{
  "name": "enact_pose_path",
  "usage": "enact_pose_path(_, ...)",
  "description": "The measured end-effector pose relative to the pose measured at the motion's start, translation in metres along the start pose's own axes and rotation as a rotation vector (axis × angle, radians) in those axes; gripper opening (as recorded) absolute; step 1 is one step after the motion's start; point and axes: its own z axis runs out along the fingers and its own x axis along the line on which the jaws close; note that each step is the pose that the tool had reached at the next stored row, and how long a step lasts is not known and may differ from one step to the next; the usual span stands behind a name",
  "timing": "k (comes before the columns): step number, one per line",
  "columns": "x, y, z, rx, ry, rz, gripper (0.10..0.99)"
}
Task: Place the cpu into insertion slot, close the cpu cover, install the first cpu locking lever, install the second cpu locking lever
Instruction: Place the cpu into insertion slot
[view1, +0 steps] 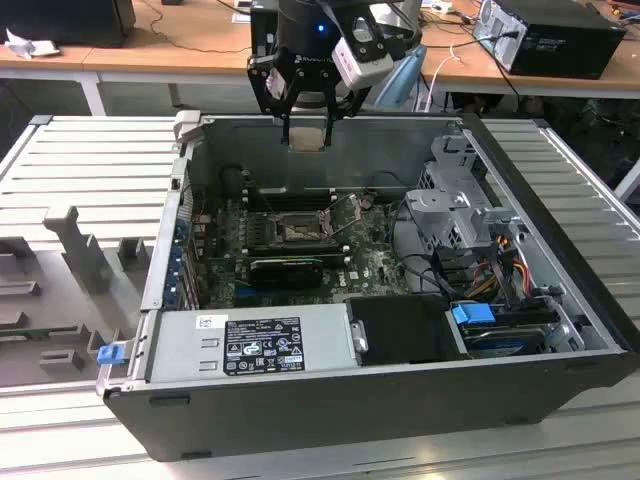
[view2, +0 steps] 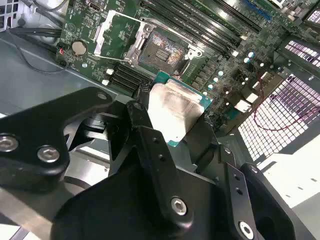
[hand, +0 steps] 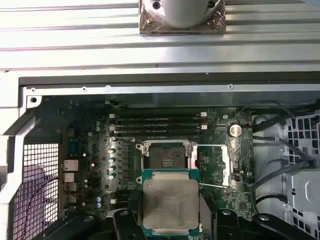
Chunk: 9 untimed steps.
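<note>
- Black at the fingers and closed firmly on the cpu (hand: 170, 204): held in the gripper (view1: 306, 130) by two opposite edges, pale tan-grey face showing, green rim round it.
- Hung in the air over the open computer case (view1: 330, 400), near its far wall in the exterior view, well above the board and touching nothing but the fingers.
- Judged to be the first step in hand: chip carried, not yet seated; cover and locking work not begun.
- Beyond the chip, found the insertion slot (hand: 167, 154) bare, dark-framed and grey-gold at the centre, lying just past the chip's edge in both wrist views; could not tell whether directly beneath.
- Beside the slot, saw the cpu cover (view2: 125, 17) standing open, tilted back on its hinge, window well clear of the socket and the way in unobstructed.
- Called for, by this reading: getting the chip squarely over the socket, edges parallel to the dark frame, face kept level, with a gentle, unforced descent. Could not make out corner marks or notches, so could not vouch for orientation.
- Further off, took in the green motherboard (view2: 85, 30), with long memory slots (hand: 160, 120) on the far side of the socket.
- Farthest, noted the ribbed metal table (view1: 90, 170) around the case and a wooden bench (view1: 200, 45) at the back.
</note>
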Motion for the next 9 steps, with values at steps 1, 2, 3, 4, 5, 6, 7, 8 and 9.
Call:
enact_pose_path(1, 0.0000, 0.0000, 0.0000, 0.000, -0.0002, 0.002, 0.541)
enact_pose_path(2, 0.0000, 0.0000, 0.0000, 0.000, -0.0004, 0.005, 0.541)
enact_pose_path(3, 0.0000, 0.0000, 0.0000, 0.000, -0.0008, 0.009, 0.541)
enact_pose_path(4, 0.0000, 0.0000, 0.0000, 0.000, -0.0012, 0.014, 0.541)
enact_pose_path(5, 0.0000, 0.0000, 0.0000, 0.000, -0.0021, 0.024, 0.541)
enact_pose_path(6, 0.0000, 0.0000, 0.0000, -0.001, -0.0027, 0.031, 0.541)
enact_pose_path(7, 0.0000, 0.0000, 0.0000, -0.001, -0.0034, 0.038, 0.541)
enact_pose_path(8, 0.0000, 0.0000, 0.0000, -0.001, -0.0037, 0.041, 0.541)
enact_pose_path(9, 0.0000, -0.0001, 0.0001, -0.001, -0.0037, 0.042, 0.541)
